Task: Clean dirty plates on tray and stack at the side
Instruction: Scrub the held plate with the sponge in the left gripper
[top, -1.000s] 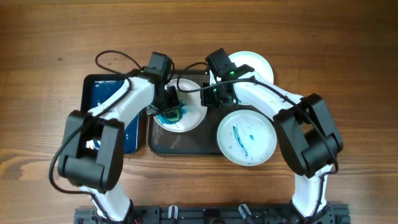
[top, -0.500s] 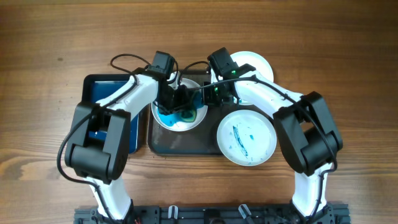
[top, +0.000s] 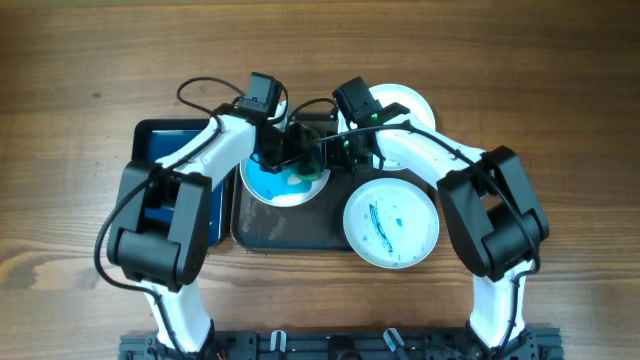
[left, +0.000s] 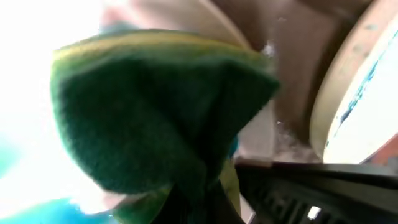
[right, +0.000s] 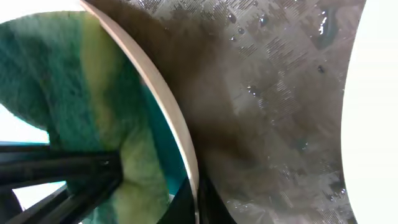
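Observation:
A white plate (top: 272, 186) smeared with blue lies on the left of the dark tray (top: 290, 228). My left gripper (top: 288, 158) is shut on a green and yellow sponge (top: 304, 177) pressed onto this plate; the sponge fills the left wrist view (left: 155, 106). My right gripper (top: 334, 152) is shut on the plate's right rim (right: 163, 102), with the sponge (right: 68, 106) just past it. A second plate (top: 392, 222) with blue streaks rests on the tray's right end and shows in the left wrist view (left: 364, 106). A white plate (top: 412, 100) lies at the back right of the tray.
A blue basin (top: 165, 152) stands left of the tray, partly under my left arm. The tray's wet surface (right: 273, 93) lies between the two dirty plates. Bare wooden table (top: 560, 120) surrounds everything.
The sponge has moved from the plate's left side to its right side, spreading blue over the plate. The tray and the streaked plate have shifted slightly left.

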